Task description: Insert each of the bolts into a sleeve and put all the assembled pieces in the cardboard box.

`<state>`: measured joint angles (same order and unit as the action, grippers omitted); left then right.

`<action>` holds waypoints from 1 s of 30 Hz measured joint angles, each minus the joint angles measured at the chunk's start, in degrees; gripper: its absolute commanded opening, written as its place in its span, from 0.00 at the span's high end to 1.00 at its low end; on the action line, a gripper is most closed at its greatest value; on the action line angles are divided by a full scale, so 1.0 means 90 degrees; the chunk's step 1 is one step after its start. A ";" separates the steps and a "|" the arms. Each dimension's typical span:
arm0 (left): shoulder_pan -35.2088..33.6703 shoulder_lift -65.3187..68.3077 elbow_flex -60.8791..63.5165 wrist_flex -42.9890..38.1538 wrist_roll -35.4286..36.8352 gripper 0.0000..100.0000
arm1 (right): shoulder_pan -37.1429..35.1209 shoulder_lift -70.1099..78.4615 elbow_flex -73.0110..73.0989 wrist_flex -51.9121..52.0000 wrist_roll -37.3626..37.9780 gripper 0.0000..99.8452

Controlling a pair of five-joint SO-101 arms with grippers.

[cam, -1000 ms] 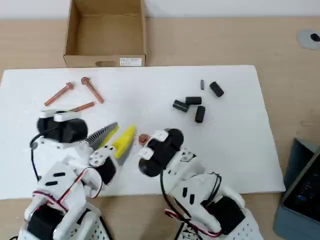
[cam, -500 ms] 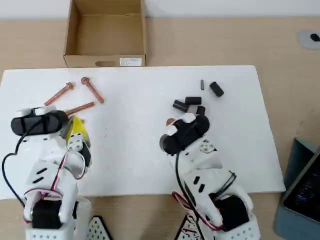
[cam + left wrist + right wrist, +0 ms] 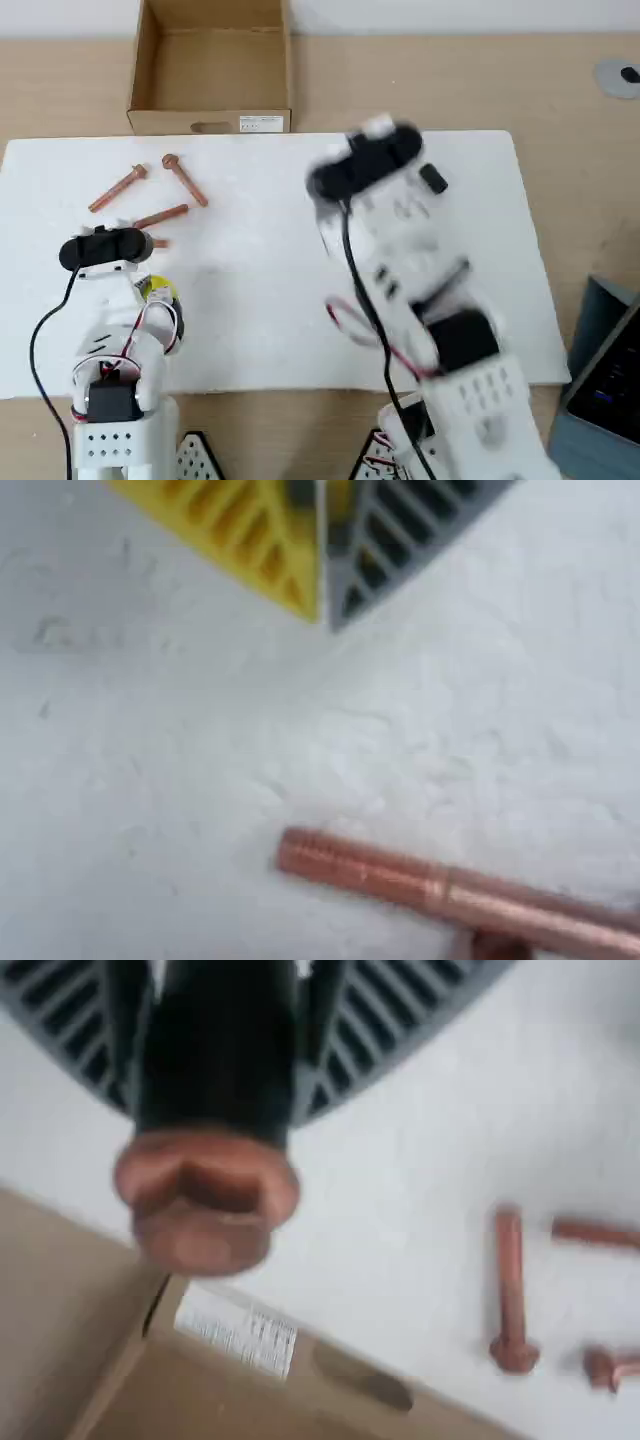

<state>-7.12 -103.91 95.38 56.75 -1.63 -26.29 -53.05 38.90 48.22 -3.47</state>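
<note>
Right gripper [image 3: 215, 1060] around seemingly sleeved, copper-headed bolt [image 3: 205, 1195]

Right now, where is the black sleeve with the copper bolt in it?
In the right wrist view the black sleeve is clamped in the right gripper, above the white mat near the labelled wall of the brown cardboard box.

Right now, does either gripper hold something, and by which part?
The right gripper clamps a black sleeve by its sides; a bolt head sticks out of it. The left gripper holds nothing.
</note>
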 measured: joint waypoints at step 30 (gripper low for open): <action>0.0000 0.0000 0.0020 0.0000 0.0000 1.00 | 0.0117 1.1194 -0.9836 -0.1270 0.0645 0.99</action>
<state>-7.12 -103.91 95.56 56.75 -1.63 -25.23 47.69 -49.63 36.79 2.33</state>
